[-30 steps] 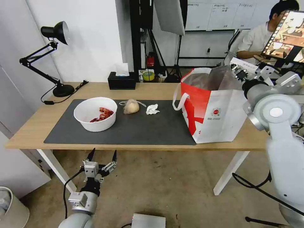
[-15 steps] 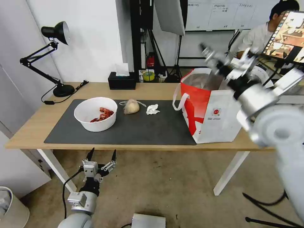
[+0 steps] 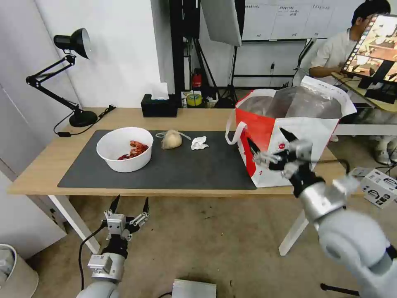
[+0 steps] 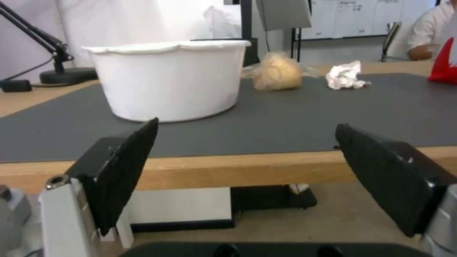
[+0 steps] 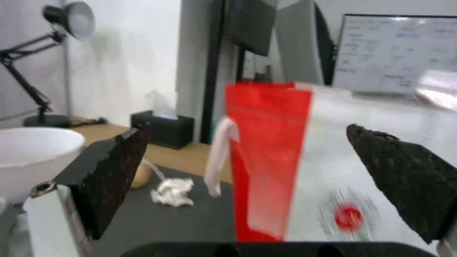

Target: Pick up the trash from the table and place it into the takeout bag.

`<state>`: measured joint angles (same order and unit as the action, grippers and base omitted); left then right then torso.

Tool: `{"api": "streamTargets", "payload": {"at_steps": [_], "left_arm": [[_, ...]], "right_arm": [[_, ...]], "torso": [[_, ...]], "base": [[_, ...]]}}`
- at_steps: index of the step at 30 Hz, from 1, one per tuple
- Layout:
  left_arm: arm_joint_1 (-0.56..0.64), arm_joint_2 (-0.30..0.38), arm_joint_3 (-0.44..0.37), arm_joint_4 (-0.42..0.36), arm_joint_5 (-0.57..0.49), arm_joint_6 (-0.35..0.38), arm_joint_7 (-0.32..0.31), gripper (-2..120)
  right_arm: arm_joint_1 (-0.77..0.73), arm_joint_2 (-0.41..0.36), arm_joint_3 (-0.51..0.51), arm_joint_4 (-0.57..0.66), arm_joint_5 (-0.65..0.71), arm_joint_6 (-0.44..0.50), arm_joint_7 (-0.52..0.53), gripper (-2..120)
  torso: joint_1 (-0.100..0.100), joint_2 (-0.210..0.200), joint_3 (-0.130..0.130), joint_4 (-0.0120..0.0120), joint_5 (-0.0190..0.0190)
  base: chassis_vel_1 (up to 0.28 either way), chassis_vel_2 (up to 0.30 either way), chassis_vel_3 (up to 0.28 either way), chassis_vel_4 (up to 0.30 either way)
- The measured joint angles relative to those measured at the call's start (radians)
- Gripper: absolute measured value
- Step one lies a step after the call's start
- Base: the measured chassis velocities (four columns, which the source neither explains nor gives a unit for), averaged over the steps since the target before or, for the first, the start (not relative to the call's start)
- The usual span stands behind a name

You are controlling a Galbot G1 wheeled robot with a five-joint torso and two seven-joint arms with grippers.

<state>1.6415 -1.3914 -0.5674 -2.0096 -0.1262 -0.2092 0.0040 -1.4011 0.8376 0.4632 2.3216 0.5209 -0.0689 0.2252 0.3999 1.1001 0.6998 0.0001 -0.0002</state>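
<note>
Right gripper (image 3: 269, 145) released and empty, now lowered from above the takeout bag (image 3: 289, 136) to its near face, left gripper (image 3: 128, 205) spread below the table (image 3: 37, 165) edge, bowl (image 3: 124, 149), bagged lump (image 3: 171, 139) and tissue (image 3: 199, 142) unmoved on the mat

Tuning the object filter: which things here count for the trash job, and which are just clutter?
Job:
bowl of red scraps
bagged beige lump
crumpled tissue
takeout bag
table
right gripper, open, in front of the bag
left gripper, open, below the table edge

Clutter:
desk lamp
black tissue box
tape roll
</note>
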Motion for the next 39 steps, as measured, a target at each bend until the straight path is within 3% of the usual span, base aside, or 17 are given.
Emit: {"api": "streamTargets", "payload": {"at_steps": [5,10,14,25,39], "left_arm": [[0.001,-0.013,-0.002,0.01,0.002,-0.013,0.0,100],[0.0,-0.023,-0.003,0.023,0.007,-0.021,-0.001,100],[0.001,-0.025,-0.005,0.028,0.01,-0.027,-0.001,100],[0.01,-0.034,-0.011,0.034,0.017,-0.043,-0.001,100],[0.009,-0.038,-0.014,0.041,0.019,-0.046,-0.001,100]], "right_arm": [[-0.182,0.102,-0.024,-0.045,-0.154,0.172,0.018,100],[-0.271,0.171,-0.068,-0.124,-0.273,0.296,0.028,100],[-0.292,0.201,-0.095,-0.174,-0.301,0.343,0.046,100],[-0.299,0.239,-0.129,-0.271,-0.322,0.398,0.063,99],[-0.281,0.24,-0.166,-0.299,-0.323,0.4,0.065,99]], "torso": [[0.0,0.0,0.0,-0.0002,0.0003],[0.0,0.0,0.0,-0.0002,0.0001],[0.0,0.0,0.0,-0.0002,0.0001],[0.0,0.0,0.0,-0.0001,0.0002],[0.0,0.0,0.0,-0.0001,0.0001]], "base": [[0.0,0.0,0.0,0.0],[0.0,0.0,0.0,0.0],[0.0,0.0,0.0,0.0],[0.0,0.0,0.0,0.0],[0.0,0.0,0.0,0.0]]}}
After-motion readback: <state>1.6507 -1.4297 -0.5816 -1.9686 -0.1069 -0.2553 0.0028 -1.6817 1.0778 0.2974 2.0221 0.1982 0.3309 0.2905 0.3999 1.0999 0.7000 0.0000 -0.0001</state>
